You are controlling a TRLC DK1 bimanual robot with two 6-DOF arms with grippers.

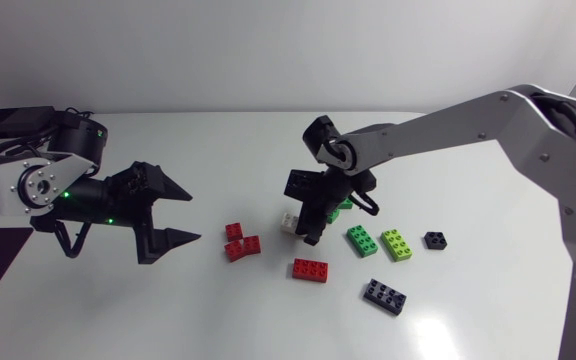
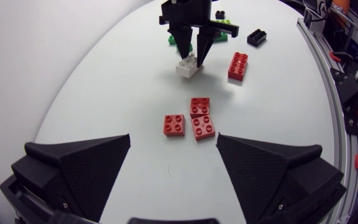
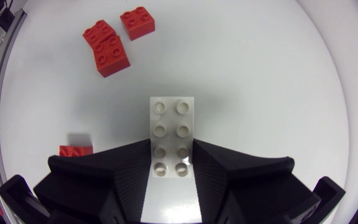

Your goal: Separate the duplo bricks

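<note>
Head view: across the white table (image 1: 218, 150) my right arm (image 1: 448, 125) enters from 3 o'clock and my left arm (image 1: 28, 185) from 9. My left gripper (image 1: 194, 216) gapes wide, holding nothing. My right gripper (image 1: 313, 228) is clamped on the long white brick (image 3: 171, 127), one finger pressing each long side. From that brick, three small red bricks (image 1: 240, 242) cluster at 8 o'clock, a long red brick (image 1: 310, 270) lies at 5, a long black brick (image 1: 384, 296) at 4, and a dark green brick (image 1: 361, 240) and a lime brick (image 1: 398, 244) near 3.
</note>
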